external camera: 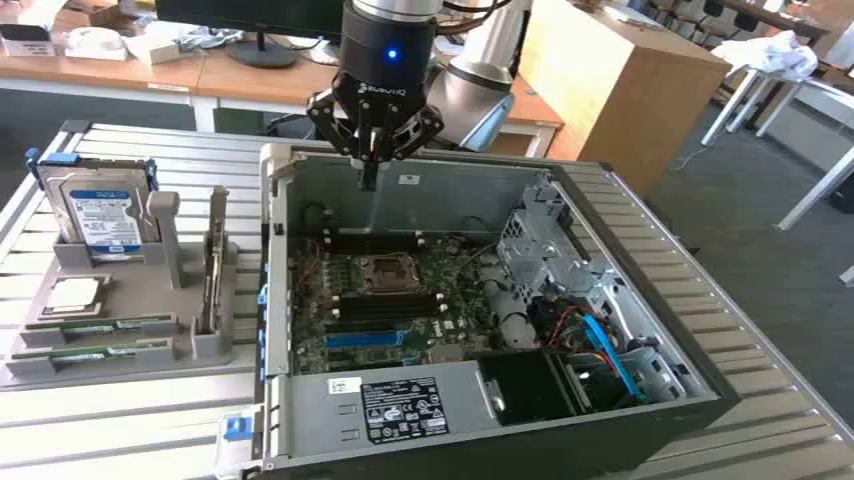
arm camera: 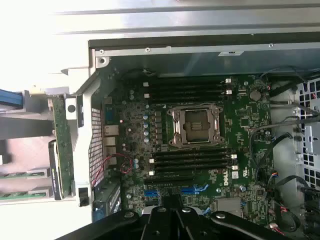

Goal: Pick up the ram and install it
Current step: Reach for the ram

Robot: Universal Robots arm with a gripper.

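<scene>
- gripper [external camera: 370, 178] hovers over the open case [external camera: 467, 190]; fingers pinched together, empty
- ram [external camera: 100, 325] lies in the grey holder [external camera: 203, 348] on the table [external camera: 134, 425], well apart from the gripper
- risk: closed fingers would likely just knock the stick; the neighbouring stick [external camera: 94, 352] crowds the grasp

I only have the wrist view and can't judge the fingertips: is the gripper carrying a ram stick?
Observer: No. The gripper is shut on nothing, above the far end of the open black-and-grey metal computer case.
Operator: Where is the ram?
Observer: Two long, thin green ram sticks lie flat in a grey plastic holder to the exterior view's left of the case.
Operator: What else is on it?
Observer: A silvery hard drive with a blue label stands upright at its far end.
</scene>
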